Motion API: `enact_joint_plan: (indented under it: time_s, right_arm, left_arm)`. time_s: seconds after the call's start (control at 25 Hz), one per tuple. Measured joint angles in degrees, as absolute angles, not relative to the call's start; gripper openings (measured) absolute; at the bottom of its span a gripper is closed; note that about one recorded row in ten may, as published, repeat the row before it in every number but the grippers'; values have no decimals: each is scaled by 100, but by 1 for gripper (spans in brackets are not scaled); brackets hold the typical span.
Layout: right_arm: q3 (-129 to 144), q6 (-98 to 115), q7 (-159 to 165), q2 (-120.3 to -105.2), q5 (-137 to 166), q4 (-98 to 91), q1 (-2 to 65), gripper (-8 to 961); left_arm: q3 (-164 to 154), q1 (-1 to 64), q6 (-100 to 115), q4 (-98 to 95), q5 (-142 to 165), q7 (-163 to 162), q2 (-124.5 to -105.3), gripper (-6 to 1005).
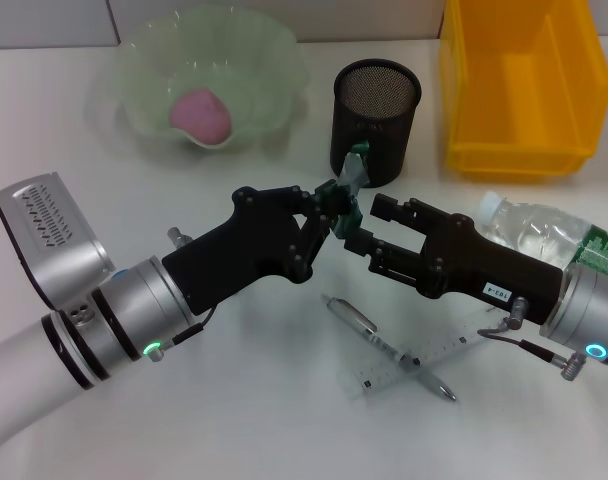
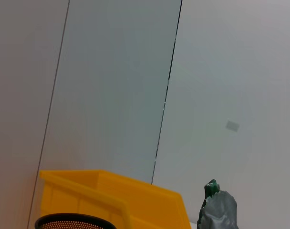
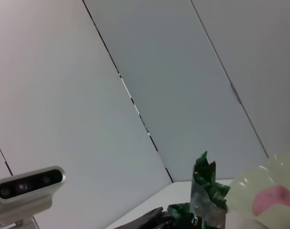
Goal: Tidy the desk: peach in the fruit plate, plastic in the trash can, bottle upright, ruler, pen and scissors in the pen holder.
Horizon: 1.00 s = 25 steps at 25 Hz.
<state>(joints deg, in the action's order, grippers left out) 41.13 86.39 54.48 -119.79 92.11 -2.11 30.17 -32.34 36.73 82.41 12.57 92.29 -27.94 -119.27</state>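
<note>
Above the worktop's middle, the left gripper (image 1: 329, 205) held the crumpled plastic wrapper (image 1: 350, 180) in closed jaws, while the right gripper (image 1: 369, 228) met it with open jaws. A mistimed handover could drop it short of the yellow bin (image 1: 519, 80).

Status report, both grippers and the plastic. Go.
Left gripper shut on plastic wrapper, above desk. Right gripper open, holding still beside it. Pen holder stands between wrapper and yellow bin.
</note>
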Motion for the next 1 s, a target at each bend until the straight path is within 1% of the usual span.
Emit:
enact_joint_plan:
  time_s: [0.64,1.0]
  right_arm:
    - [4113,8639,5459,-11979,9211,-211,3025,732]
    - [4116,8635,5459,-11979,9211,-211,3033,569]
  left_arm:
    - [-3264,3693,8241,1267,9228,-2795,-11927,25]
    - [-3263,3700,8231,1317,9228,-2791,-11926,24]
